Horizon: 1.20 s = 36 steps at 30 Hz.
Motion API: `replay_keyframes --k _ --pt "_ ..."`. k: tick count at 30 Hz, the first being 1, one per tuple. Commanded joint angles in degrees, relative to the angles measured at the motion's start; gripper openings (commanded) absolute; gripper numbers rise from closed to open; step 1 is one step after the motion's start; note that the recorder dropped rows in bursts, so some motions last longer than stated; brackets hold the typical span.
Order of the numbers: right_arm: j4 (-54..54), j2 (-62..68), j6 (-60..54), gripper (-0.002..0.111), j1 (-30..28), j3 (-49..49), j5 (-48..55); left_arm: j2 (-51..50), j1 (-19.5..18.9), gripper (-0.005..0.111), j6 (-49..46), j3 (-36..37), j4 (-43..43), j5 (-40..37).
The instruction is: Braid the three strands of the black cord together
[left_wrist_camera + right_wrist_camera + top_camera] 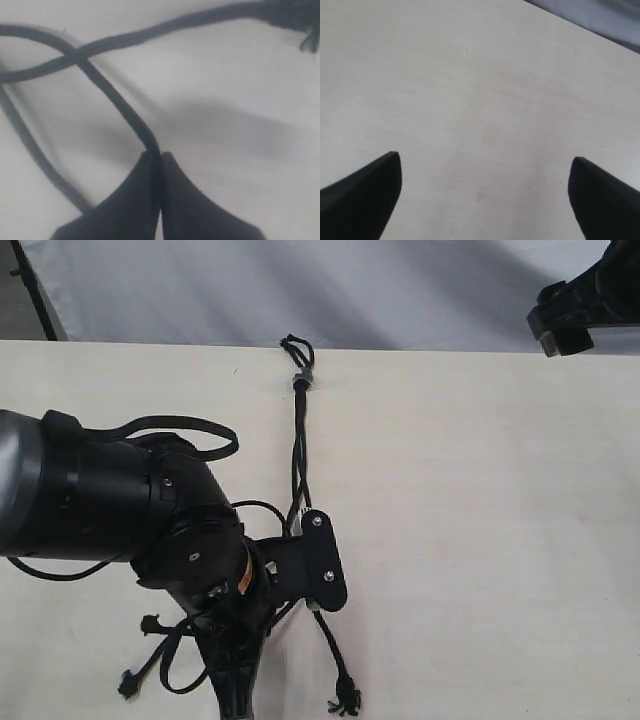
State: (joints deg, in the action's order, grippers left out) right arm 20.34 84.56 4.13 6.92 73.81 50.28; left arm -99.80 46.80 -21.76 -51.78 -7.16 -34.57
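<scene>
The left gripper (155, 156) clamps a strand (119, 104) that crosses another just ahead. The right gripper (485, 159) has its jaws apart.

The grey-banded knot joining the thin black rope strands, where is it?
In the exterior view, the grey-banded knot lies top centre by the pale table's edge, apart from the left gripper.

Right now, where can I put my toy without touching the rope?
Free: the wide patch of table right of the rope, and the strip between the left arm and the grey cloth. Crowded: near the rope's loose ends, where the left fingers pinch one strand.
</scene>
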Motion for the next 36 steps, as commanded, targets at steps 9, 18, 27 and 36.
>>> replay_keyframes --k 9,18,27,36 --pt "0.1 -0.3 -0.6 0.084 0.0 0.0 -0.1 -0.6 -7.1 0.000 4.3 3.2 -19.8 7.0" --pt "0.1 -0.3 -0.7 0.084 0.0 0.0 -0.3 -4.8 -13.6 0.000 4.3 7.4 -17.2 16.4" --pt "0.3 -0.3 -0.7 0.084 0.0 0.0 -2.0 -5.4 -4.1 0.000 1.2 7.3 12.5 6.7" --pt "0.3 -0.3 -0.7 0.084 0.0 0.0 -0.8 -5.4 -1.5 0.000 0.1 3.5 15.6 8.1"
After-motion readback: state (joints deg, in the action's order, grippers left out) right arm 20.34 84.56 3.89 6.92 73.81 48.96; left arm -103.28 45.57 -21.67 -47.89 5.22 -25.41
